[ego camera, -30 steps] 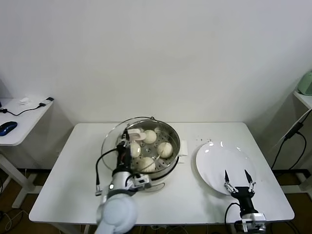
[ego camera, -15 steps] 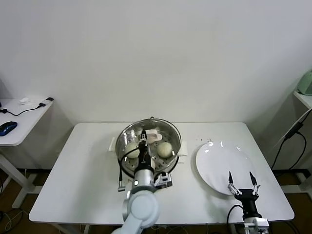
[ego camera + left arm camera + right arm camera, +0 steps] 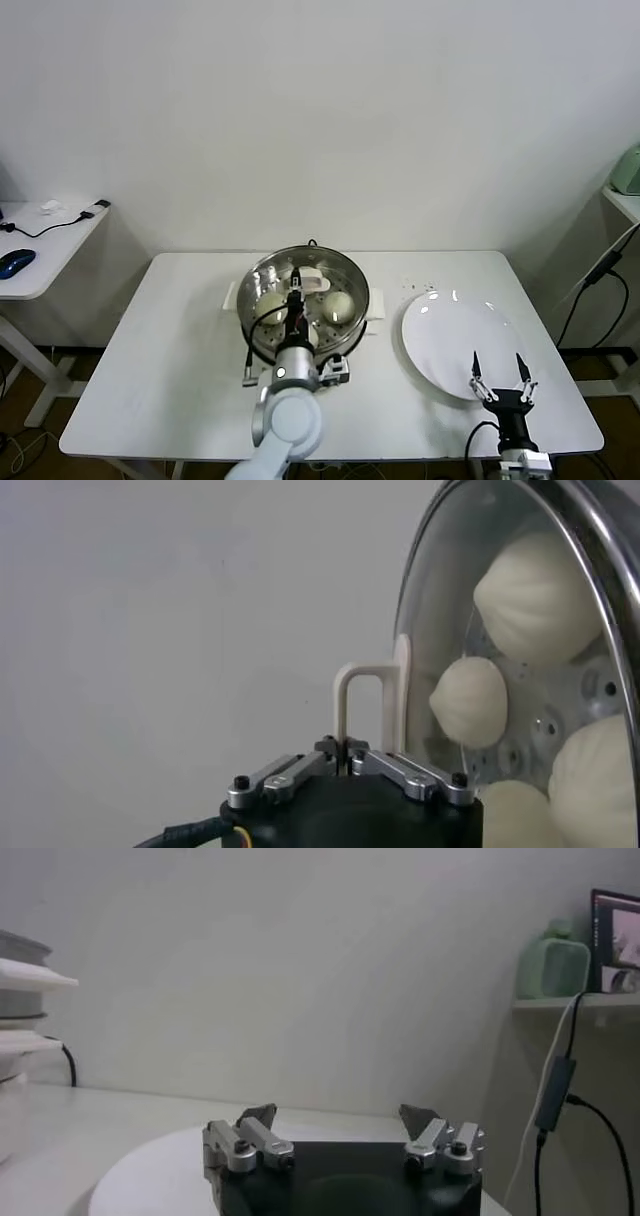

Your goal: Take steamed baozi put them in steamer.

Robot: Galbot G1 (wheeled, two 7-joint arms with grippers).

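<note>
The round polished stainless-steel steamer (image 3: 352, 290) gleams, holding smooth, matt cream-white dough baozi (image 3: 339, 304). The flat white round plate (image 3: 455, 340) looks glossy on the matt white table (image 3: 170, 350).

My left arm (image 3: 287, 420) is pale grey and rounded, black cables looping beside it; its pincer (image 3: 349, 763) shows silver links with black screws. My right pincer (image 3: 340, 1120) has a black body; silver knuckles; dark pointed tips.
</note>
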